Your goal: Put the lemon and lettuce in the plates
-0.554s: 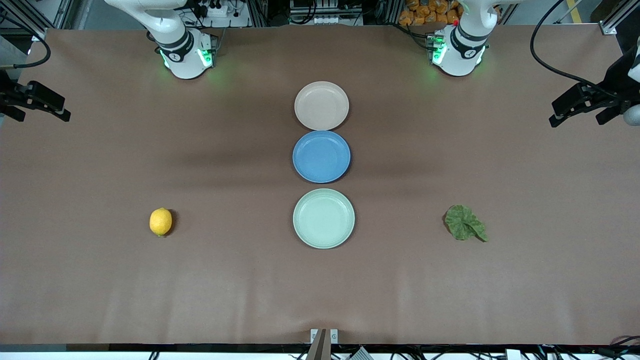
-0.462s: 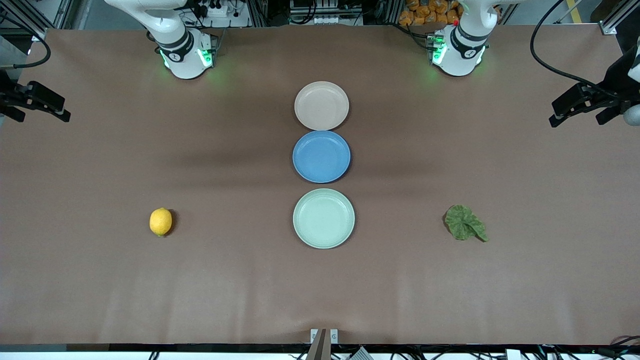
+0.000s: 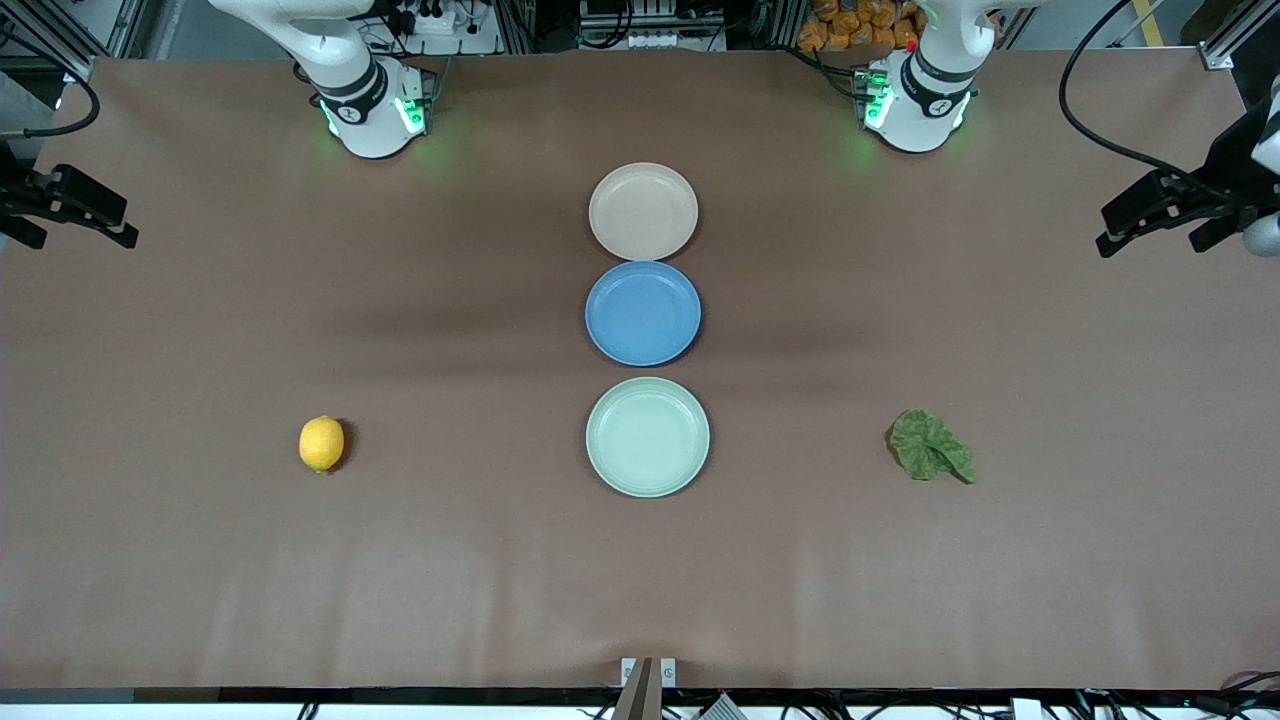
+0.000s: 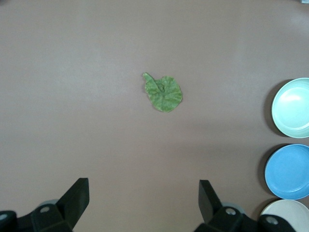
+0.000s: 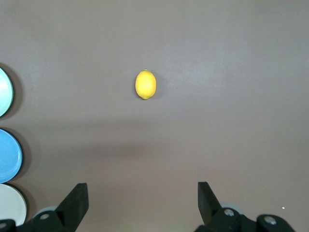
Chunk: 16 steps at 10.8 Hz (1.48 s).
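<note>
- Brown counter in the front view: left claw and right claw hang open at its ends.
- Lemon lies toward the right arm's end, lettuce toward the left arm's; beige-pink plate, blue plate and mint plate sit empty.
- Left wrist view: lettuce well apart from the spread fingers.
- Right wrist view: lemon likewise apart.
</note>
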Tool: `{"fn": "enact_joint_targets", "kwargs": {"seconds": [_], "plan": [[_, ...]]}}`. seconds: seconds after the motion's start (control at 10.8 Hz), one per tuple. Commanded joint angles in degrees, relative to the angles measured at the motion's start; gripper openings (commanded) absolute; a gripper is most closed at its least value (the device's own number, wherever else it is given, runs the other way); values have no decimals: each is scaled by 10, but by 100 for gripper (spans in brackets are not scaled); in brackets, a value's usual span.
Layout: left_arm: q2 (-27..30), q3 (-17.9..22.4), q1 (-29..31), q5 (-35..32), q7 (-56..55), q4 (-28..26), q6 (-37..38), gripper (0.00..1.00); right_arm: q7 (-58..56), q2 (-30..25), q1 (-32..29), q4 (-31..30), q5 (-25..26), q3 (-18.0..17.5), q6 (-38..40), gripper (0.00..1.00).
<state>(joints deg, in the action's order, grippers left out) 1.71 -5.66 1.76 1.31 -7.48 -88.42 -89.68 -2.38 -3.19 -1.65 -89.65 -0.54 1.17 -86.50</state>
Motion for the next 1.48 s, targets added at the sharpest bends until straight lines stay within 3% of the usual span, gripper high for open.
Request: {"fn": "enact_joint_targets", "kwargs": {"seconds": [0.0, 0.46, 0.74, 1.11, 1.38], "plan": [[-41, -1, 4, -13, 14, 8, -19, 100, -4, -4, 0, -17, 1, -2, -5, 100], [-143, -4, -1, -13, 12, -12, -114, 100, -5, 1, 2, -109, -5, -2, -94, 100], [-202, -6, -7, -13, 6, -15, -169, 100, -6, 27, 9, -191, -5, -1, -220, 100], [-274, -5, -11, -15, 5, -32, -278, 100, -4, 131, 11, -188, -6, -2, -319, 100], [-323, -6, -15, -30, 5, -32, -316, 100, 3, 207, 10, -170, -8, -2, -372, 100]]}}
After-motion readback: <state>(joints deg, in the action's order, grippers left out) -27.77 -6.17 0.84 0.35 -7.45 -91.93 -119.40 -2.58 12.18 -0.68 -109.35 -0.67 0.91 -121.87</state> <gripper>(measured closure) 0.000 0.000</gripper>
